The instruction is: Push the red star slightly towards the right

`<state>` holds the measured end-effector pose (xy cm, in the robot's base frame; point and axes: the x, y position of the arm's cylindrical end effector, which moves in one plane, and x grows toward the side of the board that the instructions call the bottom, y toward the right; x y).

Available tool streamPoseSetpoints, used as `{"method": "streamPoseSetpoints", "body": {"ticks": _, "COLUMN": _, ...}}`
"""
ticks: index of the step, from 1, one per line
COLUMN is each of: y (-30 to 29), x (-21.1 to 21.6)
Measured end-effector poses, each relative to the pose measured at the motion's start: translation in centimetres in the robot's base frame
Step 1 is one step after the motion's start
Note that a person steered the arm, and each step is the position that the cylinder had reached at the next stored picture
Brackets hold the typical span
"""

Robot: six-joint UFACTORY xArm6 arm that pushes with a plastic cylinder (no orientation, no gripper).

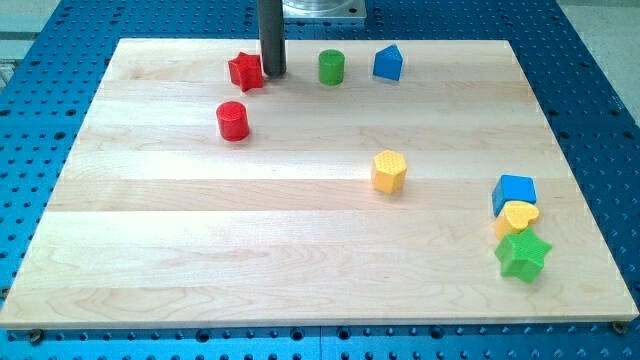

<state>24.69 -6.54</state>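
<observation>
The red star (244, 71) lies near the top edge of the wooden board (200, 230), left of centre. My tip (273, 75) stands just to the star's right, touching or almost touching its right side. The dark rod rises straight up from there out of the view's top. A red cylinder (232, 121) stands below and slightly left of the star.
A green cylinder (331, 67) and a blue triangular block (388, 63) sit to the right of my tip along the top edge. A yellow hexagon (389, 171) is near the middle. A blue block (514, 192), a yellow heart (518, 217) and a green star (523, 255) cluster at the right.
</observation>
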Motion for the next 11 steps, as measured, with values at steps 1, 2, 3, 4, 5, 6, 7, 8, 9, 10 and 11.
{"method": "streamPoseSetpoints", "body": {"ticks": 1, "y": -4.6, "x": 1.7}}
{"method": "streamPoseSetpoints", "body": {"ticks": 2, "y": -7.6, "x": 0.3}}
{"method": "streamPoseSetpoints", "body": {"ticks": 3, "y": -15.9, "x": 2.1}}
{"method": "streamPoseSetpoints", "body": {"ticks": 4, "y": -16.1, "x": 5.3}}
{"method": "streamPoseSetpoints", "body": {"ticks": 5, "y": -12.5, "x": 6.3}}
{"method": "streamPoseSetpoints", "body": {"ticks": 6, "y": -11.2, "x": 7.0}}
{"method": "streamPoseSetpoints", "body": {"ticks": 7, "y": -9.0, "x": 7.5}}
{"method": "streamPoseSetpoints", "body": {"ticks": 8, "y": -10.5, "x": 5.7}}
{"method": "streamPoseSetpoints", "body": {"ticks": 9, "y": -8.9, "x": 5.1}}
{"method": "streamPoseSetpoints", "body": {"ticks": 10, "y": -6.0, "x": 5.9}}
{"method": "streamPoseSetpoints", "body": {"ticks": 11, "y": -1.0, "x": 9.4}}
